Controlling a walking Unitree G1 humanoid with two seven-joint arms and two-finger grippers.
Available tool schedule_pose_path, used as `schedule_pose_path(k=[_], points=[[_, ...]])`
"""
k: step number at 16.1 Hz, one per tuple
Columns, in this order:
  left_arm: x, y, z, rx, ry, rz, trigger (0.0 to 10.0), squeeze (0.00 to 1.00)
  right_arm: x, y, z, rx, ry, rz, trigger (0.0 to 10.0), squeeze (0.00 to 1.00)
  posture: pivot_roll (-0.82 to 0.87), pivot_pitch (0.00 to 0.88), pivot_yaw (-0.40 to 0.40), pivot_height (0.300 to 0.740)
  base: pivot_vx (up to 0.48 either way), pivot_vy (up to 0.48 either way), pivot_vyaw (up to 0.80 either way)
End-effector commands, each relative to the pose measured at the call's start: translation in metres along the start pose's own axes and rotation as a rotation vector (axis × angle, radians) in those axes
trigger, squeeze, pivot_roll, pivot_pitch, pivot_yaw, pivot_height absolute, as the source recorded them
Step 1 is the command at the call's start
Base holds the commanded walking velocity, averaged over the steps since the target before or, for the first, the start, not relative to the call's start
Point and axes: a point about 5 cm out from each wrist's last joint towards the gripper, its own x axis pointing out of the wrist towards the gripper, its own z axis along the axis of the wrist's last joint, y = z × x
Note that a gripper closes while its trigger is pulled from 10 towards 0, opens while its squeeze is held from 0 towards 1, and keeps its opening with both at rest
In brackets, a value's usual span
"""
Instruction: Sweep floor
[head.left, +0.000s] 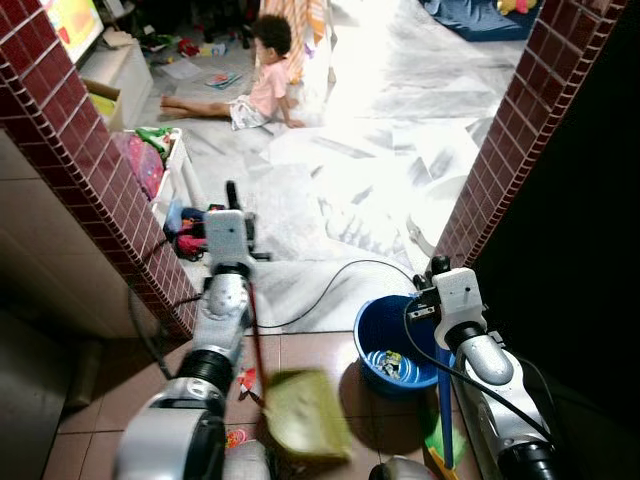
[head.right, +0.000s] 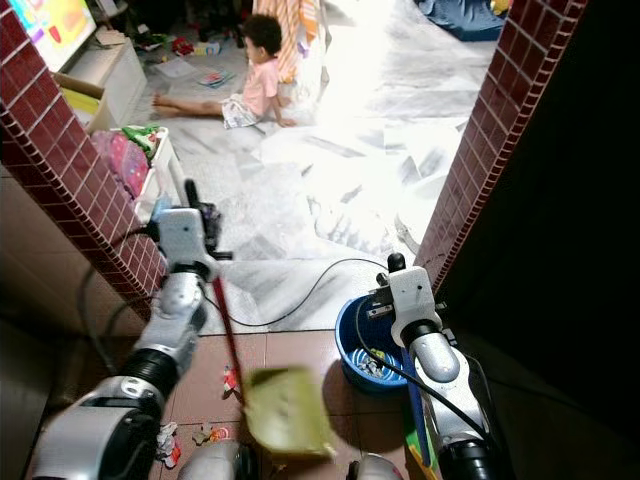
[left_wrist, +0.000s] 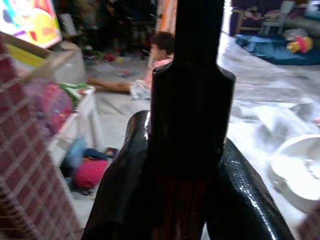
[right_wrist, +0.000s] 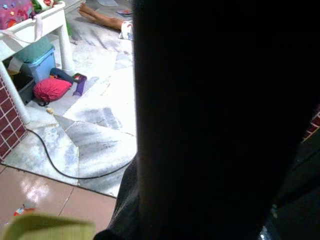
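Between two red brick pillars, on the brown tiled floor (head.left: 310, 350), the left gripper (head.left: 232, 200) is clamped around a thin red dustpan handle (head.right: 226, 335), slanting it so the blurred yellow-green pan hangs over scattered litter scraps (head.right: 165, 440). The right gripper (head.left: 438, 268) grips a dark upright pole, a broom handle, just beside the round blue plastic bucket (head.left: 375, 330). Beyond, a person (head.left: 262, 85) sits on the marble.
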Motion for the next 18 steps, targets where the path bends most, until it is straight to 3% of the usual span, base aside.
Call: schedule_pose_path(k=[1, 7, 10, 13, 16, 18], points=[[0.003, -0.007, 0.012, -0.024, -0.06, 0.001, 10.0, 0.0, 0.005, 0.004, 0.006, 0.036, -0.017, 0.018, 10.0, 0.0, -0.06, 0.0, 0.043, 0.74, 0.0, 0.0, 0.0], [0.002, -0.038, 0.006, -0.11, 0.015, 0.003, 10.0, 0.0, 0.004, 0.002, 0.006, 0.024, -0.016, 0.022, 10.0, 0.0, -0.07, 0.0, 0.041, 0.74, 0.0, 0.0, 0.0], [0.003, -0.055, 0.011, -0.064, 0.004, 0.008, 10.0, 0.0, 0.001, -0.001, 0.007, 0.016, -0.019, 0.021, 10.0, 0.0, -0.11, 0.0, 0.043, 0.74, 0.0, 0.0, 0.0], [0.007, -0.074, 0.022, -0.096, 0.002, 0.014, 10.0, 0.0, -0.008, -0.006, 0.006, 0.043, -0.02, 0.012, 10.0, 0.0, -0.14, 0.0, 0.049, 0.74, 0.0, 0.0, 0.0], [0.008, -0.095, 0.035, -0.081, -0.036, -0.096, 10.0, 0.0, -0.01, 0.01, 0.015, 0.135, -0.068, 0.152, 10.0, 0.0, -0.14, 0.0, 0.061, 0.74, 0.0, 0.0, 0.0], [0.009, -0.086, 0.036, -0.027, -0.079, -0.101, 10.0, 0.0, -0.009, 0.02, 0.02, 0.145, -0.082, 0.263, 10.0, 0.0, -0.12, 0.0, 0.066, 0.74, 0.0, 0.0, 0.0]])
